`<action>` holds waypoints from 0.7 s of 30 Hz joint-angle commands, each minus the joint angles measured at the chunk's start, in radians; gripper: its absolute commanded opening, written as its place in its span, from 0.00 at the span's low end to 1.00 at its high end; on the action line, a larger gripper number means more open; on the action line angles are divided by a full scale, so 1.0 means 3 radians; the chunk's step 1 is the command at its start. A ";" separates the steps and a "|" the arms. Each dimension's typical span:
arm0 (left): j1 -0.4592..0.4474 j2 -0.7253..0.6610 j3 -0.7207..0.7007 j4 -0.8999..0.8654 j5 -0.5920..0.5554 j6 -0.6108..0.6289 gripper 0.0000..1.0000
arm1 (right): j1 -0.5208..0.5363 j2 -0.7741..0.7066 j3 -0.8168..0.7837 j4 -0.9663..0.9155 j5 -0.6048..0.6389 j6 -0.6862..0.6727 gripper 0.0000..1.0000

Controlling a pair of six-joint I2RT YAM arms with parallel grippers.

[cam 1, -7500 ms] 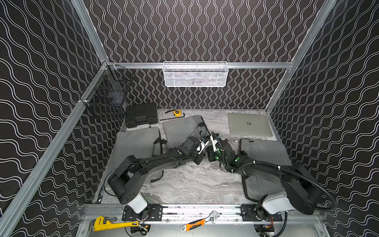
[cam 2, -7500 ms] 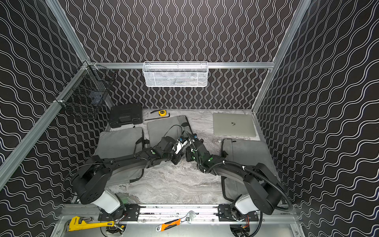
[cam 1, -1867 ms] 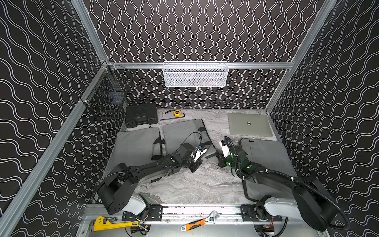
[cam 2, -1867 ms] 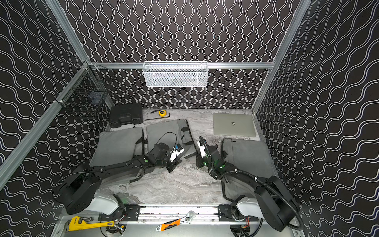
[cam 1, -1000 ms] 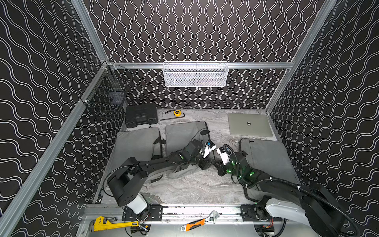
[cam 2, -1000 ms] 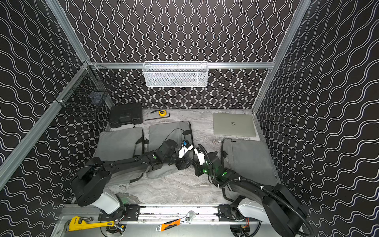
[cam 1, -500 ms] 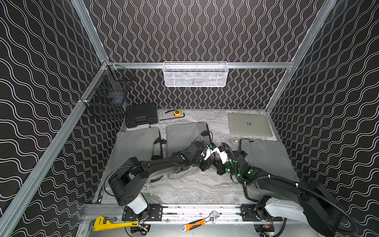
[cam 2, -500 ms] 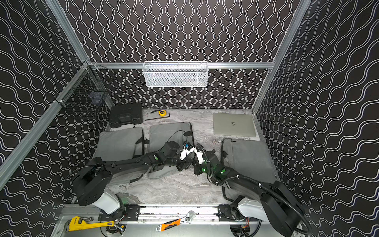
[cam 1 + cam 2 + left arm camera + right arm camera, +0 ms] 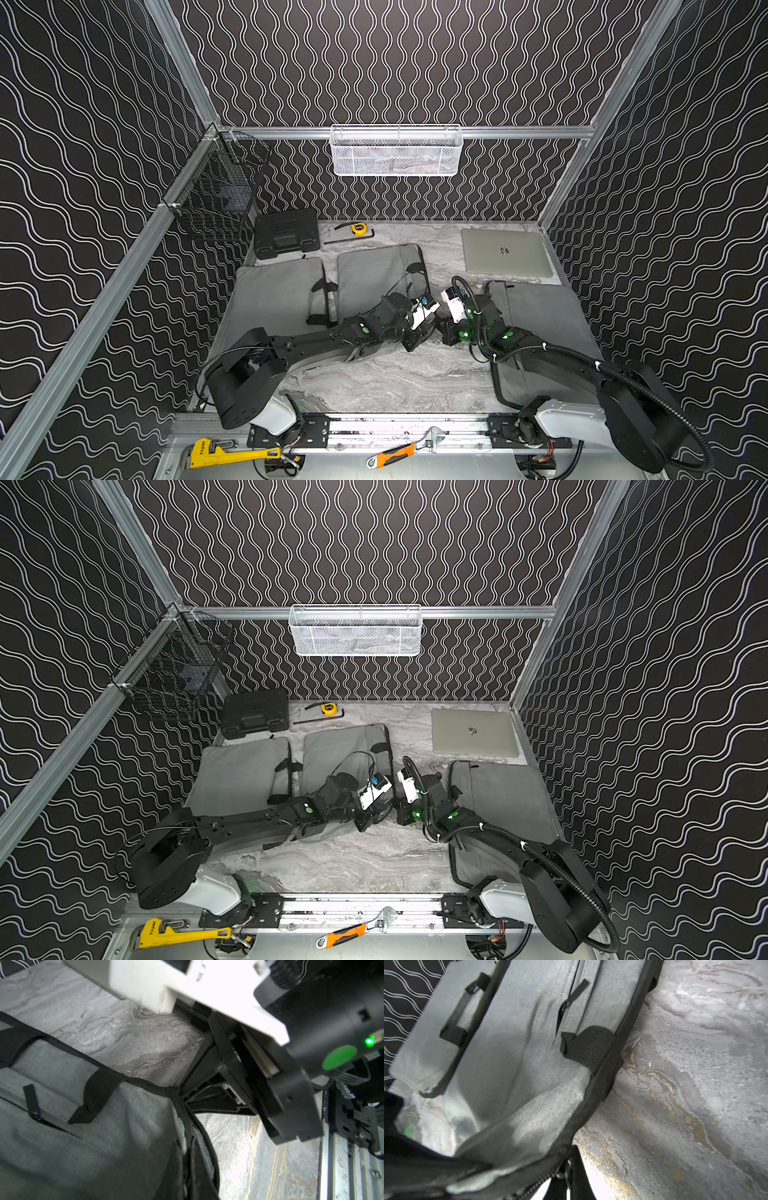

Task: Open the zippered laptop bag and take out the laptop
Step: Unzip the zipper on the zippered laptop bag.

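A marble-patterned tabletop (image 9: 395, 382) is shown in both top views, with 3 grey laptop bags laid side by side on it. The middle bag (image 9: 374, 274) is the one being worked. Its long axis runs from the robot toward the back wall, and its handle is carried on the long edge facing the right arm. No laptop can be seen inside it. 1 closed silver laptop (image 9: 505, 257) is laid bare at the far right corner, well apart from both arms.

Both arms are positioned at the bag's near right corner. The left end effector (image 9: 417, 338) is clenched. In the left wrist view it appears to be pinched on the corner fabric, though the contact is partly hidden. The right end effector (image 9: 182, 1095) is also clenched, its tips closed on the zipper pull (image 9: 562, 1169) at that corner.

The zipper teeth (image 9: 199, 1130) along the short near edge appear parted. The closed remainder is judged to run from the pull along the long handle edge, away from the robot. A draw toward the back wall is therefore called for, with the corner anchored by the left arm.
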 commanded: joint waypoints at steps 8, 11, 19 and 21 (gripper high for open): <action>-0.0170 -0.0150 0.0007 -0.0409 0.0225 0.0235 0.00 | -0.0549 0.0066 0.0186 0.0020 0.0443 0.0025 0.00; -0.0235 -0.0212 0.0039 -0.0472 0.0187 0.0267 0.00 | -0.0602 0.0143 0.0286 0.0026 0.0292 -0.0059 0.00; -0.0277 -0.0227 0.0029 -0.0559 0.0026 0.0342 0.00 | -0.0598 -0.0180 0.0055 0.0290 -0.0256 -0.0322 0.00; -0.0279 -0.0189 0.0020 -0.0508 -0.0005 0.0366 0.00 | -0.0592 -0.0325 -0.0049 0.0361 -0.0384 -0.0304 0.00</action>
